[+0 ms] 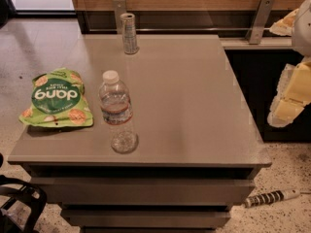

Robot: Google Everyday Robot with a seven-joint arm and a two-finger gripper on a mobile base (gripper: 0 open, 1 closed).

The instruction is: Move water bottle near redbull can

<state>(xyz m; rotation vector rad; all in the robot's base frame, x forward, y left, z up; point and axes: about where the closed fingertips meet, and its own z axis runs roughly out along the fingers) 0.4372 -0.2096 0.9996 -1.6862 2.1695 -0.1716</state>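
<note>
The water bottle (116, 114) stands upright near the table's front left. It is clear, with a white cap and a reddish-brown label band. The redbull can (129, 33), slim and silver-grey, stands upright at the table's back edge, well behind the bottle and slightly to its right. My gripper (287, 101), pale white and yellowish, hangs at the right edge of the view. It is off the table's right side, far from both objects, and holds nothing.
A green snack bag (56, 103) lies flat at the table's left edge, just left of the bottle. The grey table top (194, 110) has drawers below. A striped tool (272, 197) lies on the floor at the right. A black frame (19, 203) is at the bottom left.
</note>
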